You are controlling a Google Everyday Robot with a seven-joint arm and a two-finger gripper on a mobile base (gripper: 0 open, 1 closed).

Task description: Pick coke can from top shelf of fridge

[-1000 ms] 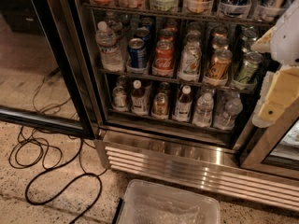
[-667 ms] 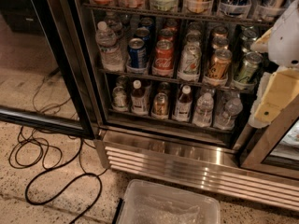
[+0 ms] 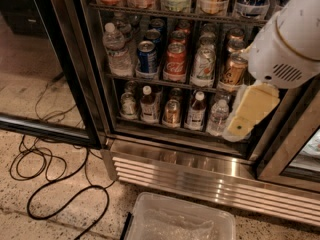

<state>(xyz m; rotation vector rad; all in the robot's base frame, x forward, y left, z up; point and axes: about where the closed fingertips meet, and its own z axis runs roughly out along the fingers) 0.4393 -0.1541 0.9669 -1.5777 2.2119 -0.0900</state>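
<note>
Reaching for the coke can looks like the step in hand, and nothing's grabbed yet. Far left is the black-framed glass door [image 3: 70,59], with black cables [image 3: 50,174] looped on the floor by it, so that side is no place to swing wide.

Inside the fridge [image 3: 210,169], the uppermost rack [image 3: 150,13] carries drinks cut off by the frame edge. The middle rack [image 3: 150,79] below it is where the target stands. Its front row runs water bottle [image 3: 116,49], blue Pepsi can [image 3: 147,56], then the coke can [image 3: 176,59]. After that come a white-and-green can [image 3: 203,64] and a gold-brown can [image 3: 232,69]. They're all packed close, with more cans right behind.

The gripper [image 3: 245,116] hangs low on the right, in front of the bottom rack's right end. That puts it below and right of the coke can and well apart from it. It's set fully open. The white arm [image 3: 290,39] fills the corner above it.

My take: come up and left until level with the can's middle, then go in square from the front. The neighbours leave barely any side room, so being off-centre would likely shove the Pepsi or the white-and-green one. Headroom under the uppermost rack looks slim too, so I'd pull straight out rather than lift.

On the right, the other door frame [image 3: 285,149] sits close to the arm. A clear plastic bin [image 3: 150,204] is on the floor out front.
</note>
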